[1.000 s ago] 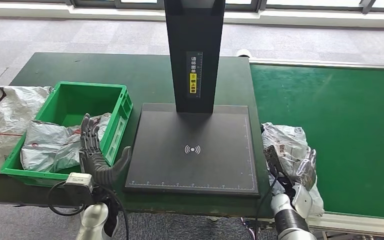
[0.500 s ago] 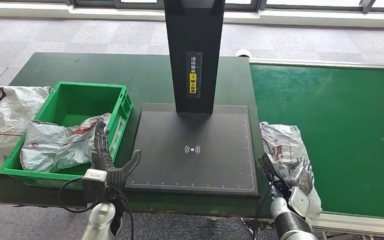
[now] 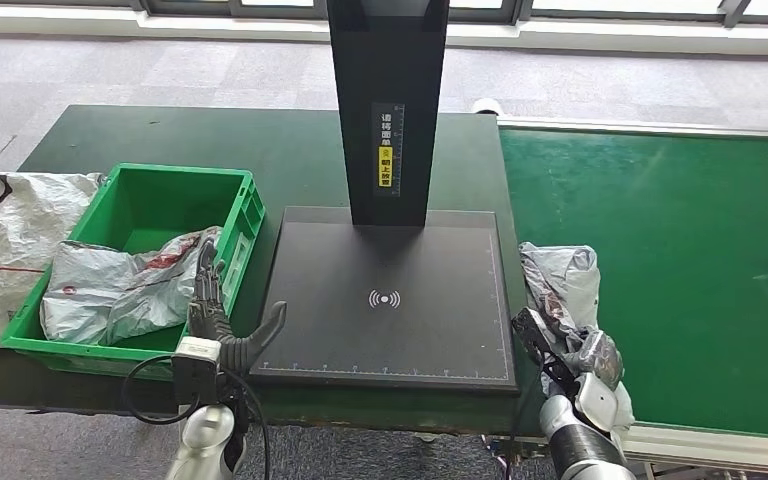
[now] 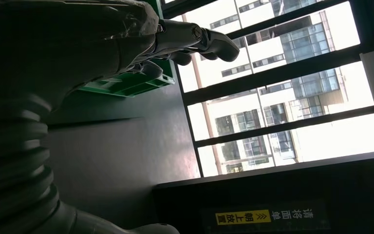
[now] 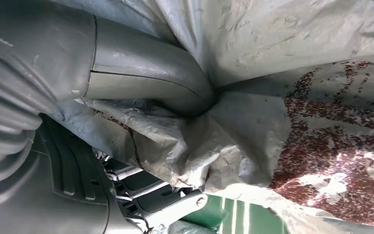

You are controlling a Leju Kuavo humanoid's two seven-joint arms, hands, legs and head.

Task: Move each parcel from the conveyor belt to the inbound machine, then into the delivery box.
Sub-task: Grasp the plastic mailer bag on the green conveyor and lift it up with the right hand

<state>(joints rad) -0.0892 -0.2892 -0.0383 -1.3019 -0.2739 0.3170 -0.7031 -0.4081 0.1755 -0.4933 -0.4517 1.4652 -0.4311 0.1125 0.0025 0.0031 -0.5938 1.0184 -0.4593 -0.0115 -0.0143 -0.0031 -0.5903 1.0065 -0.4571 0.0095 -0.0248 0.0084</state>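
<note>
Parcel [image 3: 560, 290] lies on the conveyor belt [image 3: 680, 250] just right of the inbound machine [image 3: 390, 300], long axis running away from the robot; the right hand [image 3: 572, 352] clutches its near end, while the left hand [image 3: 222, 318] hovers spread and empty beside the delivery box [image 3: 245, 200].

- Our left hand [image 3: 222, 325] stands upright at the near table edge, holding nothing, fingers [image 3: 207, 283] raised and apart and the thumb [image 3: 266, 327] angled out to the side.
- Our left arm [image 3: 201, 445] rises from below, a black cable looping at its wrist.
- Our right hand [image 3: 572, 352] grips the grey parcel [image 3: 563, 287]; in the right wrist view the thumb [image 5: 146, 74] presses into its crumpled wrap.
</note>
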